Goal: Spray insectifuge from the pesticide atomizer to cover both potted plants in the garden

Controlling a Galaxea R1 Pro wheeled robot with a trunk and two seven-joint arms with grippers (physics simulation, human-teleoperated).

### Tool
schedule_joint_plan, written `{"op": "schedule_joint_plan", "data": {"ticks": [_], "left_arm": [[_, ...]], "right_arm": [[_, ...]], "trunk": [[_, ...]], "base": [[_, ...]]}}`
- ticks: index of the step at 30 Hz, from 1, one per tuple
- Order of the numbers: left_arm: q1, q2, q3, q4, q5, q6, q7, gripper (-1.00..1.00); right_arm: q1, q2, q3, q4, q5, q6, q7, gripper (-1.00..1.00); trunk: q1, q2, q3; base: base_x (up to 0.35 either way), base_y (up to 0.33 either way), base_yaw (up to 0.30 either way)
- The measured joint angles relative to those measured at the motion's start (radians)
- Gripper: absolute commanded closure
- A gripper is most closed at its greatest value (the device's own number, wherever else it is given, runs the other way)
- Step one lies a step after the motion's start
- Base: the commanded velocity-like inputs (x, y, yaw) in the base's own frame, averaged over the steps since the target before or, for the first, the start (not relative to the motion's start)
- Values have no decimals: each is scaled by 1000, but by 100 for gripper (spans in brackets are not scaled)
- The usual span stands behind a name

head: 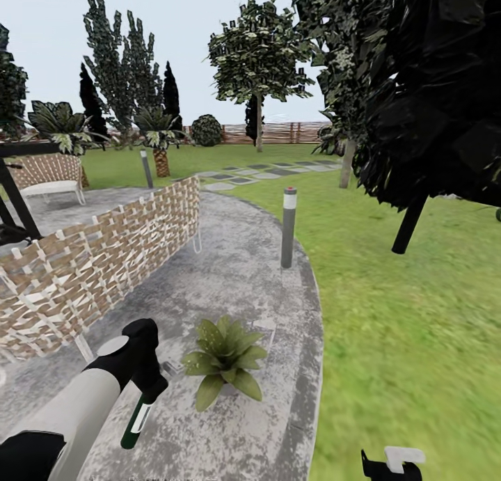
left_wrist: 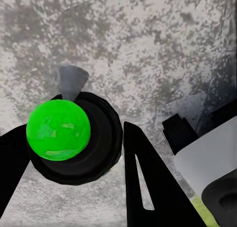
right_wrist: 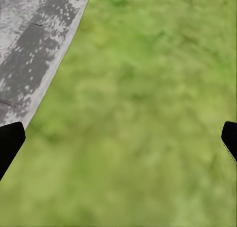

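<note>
My left gripper (head: 149, 389) is shut on the pesticide atomizer (head: 138, 418), a slim dark-green bottle with a white label band hanging below the fingers over the grey paving. In the left wrist view the atomizer (left_wrist: 59, 131) shows end-on as a bright green disc in a dark ring with a grey nozzle, black fingers (left_wrist: 145, 180) on either side. One potted plant (head: 224, 359), a low green rosette, sits on the paving just right of the bottle. My right gripper (head: 391, 463) hangs open over the lawn, fingertips (right_wrist: 10, 140) wide apart above grass.
A woven wicker bench stands on the left of the paved circle (head: 236, 272). A grey bollard light (head: 288, 227) stands at the paving's right edge, another (head: 146, 168) farther back. A dark leaning tree (head: 410, 220) stands on the lawn at right. The slat fence (head: 271, 133) closes the far side.
</note>
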Motion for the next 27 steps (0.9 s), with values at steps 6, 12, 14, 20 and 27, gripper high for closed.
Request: {"op": "schedule_joint_plan", "data": {"ticks": [6,12,14,20,27], "left_arm": [[0,0,2,0,0,0,0,100],[1,3,68,3,-1,-2,2,100],[1,3,72,3,-1,-3,2,100],[2,2,73,2,-1,-3,2,100],[15,-1,75,15,3,-3,50,100]], "right_arm": [[0,0,0,0,0,0,0,-100],[0,0,0,0,0,1,0,-100],[0,0,0,0,0,1,0,-100],[0,0,0,0,0,0,0,-100],[0,0,0,0,0,0,0,-100]], "trunk": [[0,0,0],[0,0,0],[0,0,0],[0,0,0],[0,0,0]], "base": [[1,-272,275],[0,-273,275],[-3,-273,275],[-90,-270,275],[-100,-229,220]]}}
